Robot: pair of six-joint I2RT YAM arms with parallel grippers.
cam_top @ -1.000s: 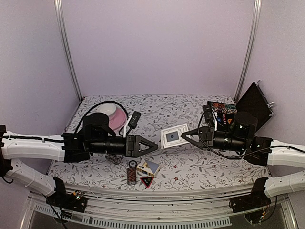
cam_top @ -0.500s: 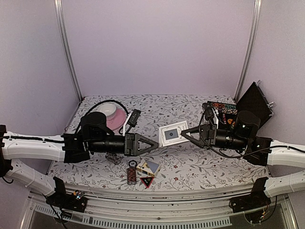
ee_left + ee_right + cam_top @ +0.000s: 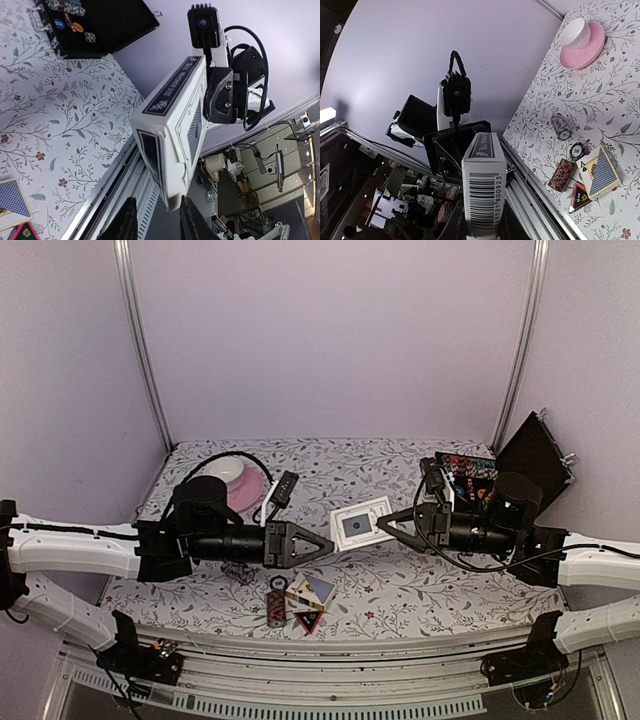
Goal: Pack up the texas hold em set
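- R claw [image 3: 392, 525] is pinched tight on the right end of the card deck box [image 3: 360, 524]. Box hangs in mid-air over the centre of the table [image 3: 420, 590], between the two arms.
- Box's long axis runs left-right, along the line from one claw to the other. Free end points left, at my L claw [image 3: 323, 544].
- L claw jaws are part spread. In the L wrist view the box's near corner sits right at the gap between the fingers [image 3: 125, 222]. Can't tell if the pads touch it; doesn't look gripped to me.
- Open black case [image 3: 468, 472] is far right, lid [image 3: 535, 452] up, just behind the R arm. R is much nearer to it than L.
- Rest of the set lies at the near edge, centre: chip roll [image 3: 277, 608], loose deck [image 3: 312, 589], triangle marker [image 3: 308, 621]. All closer to L.
- My read: handover or two-claw hold is coming. L must line up on the box's thin sides before any squeeze.
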